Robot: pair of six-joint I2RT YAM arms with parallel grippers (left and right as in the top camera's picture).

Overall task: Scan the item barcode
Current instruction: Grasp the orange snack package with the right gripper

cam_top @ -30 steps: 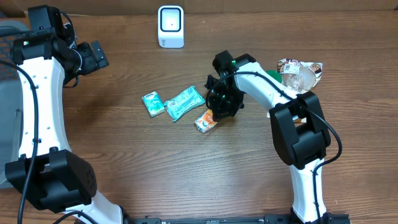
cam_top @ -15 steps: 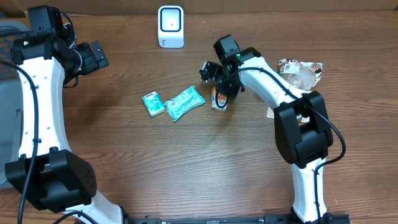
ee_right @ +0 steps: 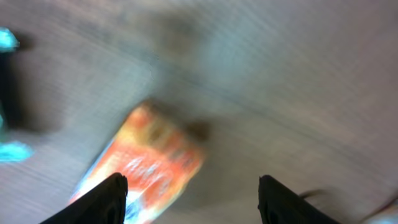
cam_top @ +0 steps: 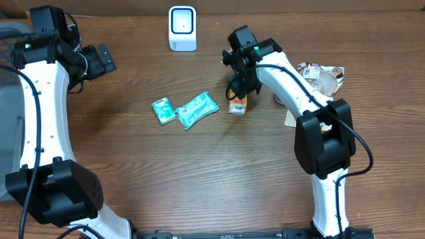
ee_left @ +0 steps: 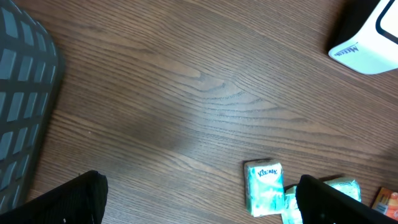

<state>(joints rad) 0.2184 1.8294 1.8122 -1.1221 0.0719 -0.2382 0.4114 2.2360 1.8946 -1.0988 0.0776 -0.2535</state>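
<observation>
On the near part of the table there is only bare wood between the two arm bases. Further in, at the middle, three packets lie in a loose row: a small tissue pack (cam_top: 163, 110) at the left, a longer teal packet (cam_top: 198, 109) just beside it, and the orange packet (cam_top: 237, 105) at the right, a little apart from them.

The orange packet appears to be the item to scan. It rests on the wood and nothing grips it. Its wrapper is bright orange with some white and a little blue print. The right wrist view is too blurred to read any label, and no barcode can be made out in any view.

The right gripper (cam_top: 234, 89) hangs just beyond the packet, on its far side, pointing down at it. Its jaws stand apart and hold nothing. In its own camera the packet (ee_right: 149, 163) sits below and somewhat left of the gap between the fingers (ee_right: 115, 198).

Well off at the far left, the left gripper (cam_top: 99, 60) is wide open and empty beside a grey basket (ee_left: 25, 93). The white scanner (cam_top: 182, 28) stands at the far edge, left of the right gripper.

The step in hand looks like getting a hold on the packet. The next move calls for centring the jaws over it, closing, then carrying it far and left so its barcode faces the scanner.
</observation>
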